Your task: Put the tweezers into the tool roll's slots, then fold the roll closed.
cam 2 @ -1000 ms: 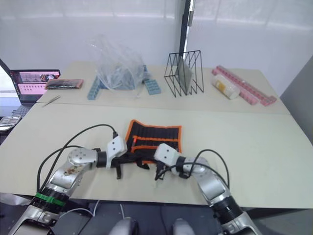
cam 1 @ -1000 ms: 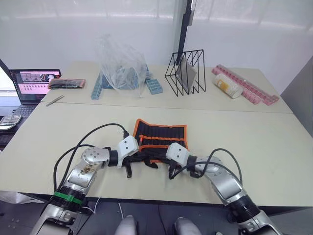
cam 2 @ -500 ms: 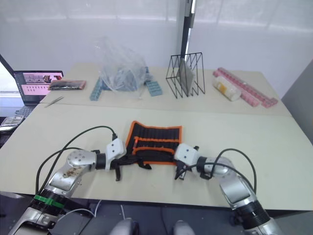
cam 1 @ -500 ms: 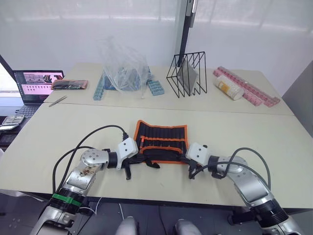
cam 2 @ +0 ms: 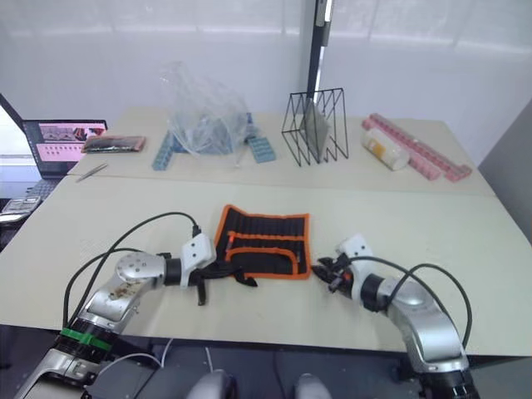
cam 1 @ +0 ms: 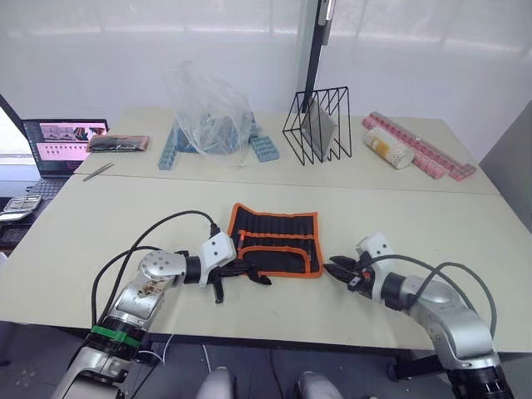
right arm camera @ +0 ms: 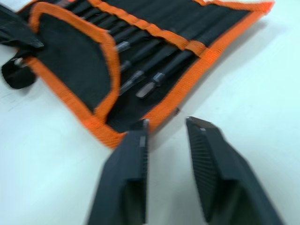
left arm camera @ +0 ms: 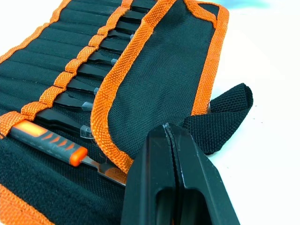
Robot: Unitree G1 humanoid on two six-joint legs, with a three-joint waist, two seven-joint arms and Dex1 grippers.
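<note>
Beige table, tool roll sits near-centre w/ tweezers already in the slots. Near flap's folded over, prob first fold. My left gripper is clenched empty by the strap; right gripper hangs released just right of the roll, prob ready to grab that edge.

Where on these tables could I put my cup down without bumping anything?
The near table is bare right of the tool roll, beyond the right hand, and left of the left hand. The far table is crowded: plastic bag, wire rack, pill boxes.
</note>
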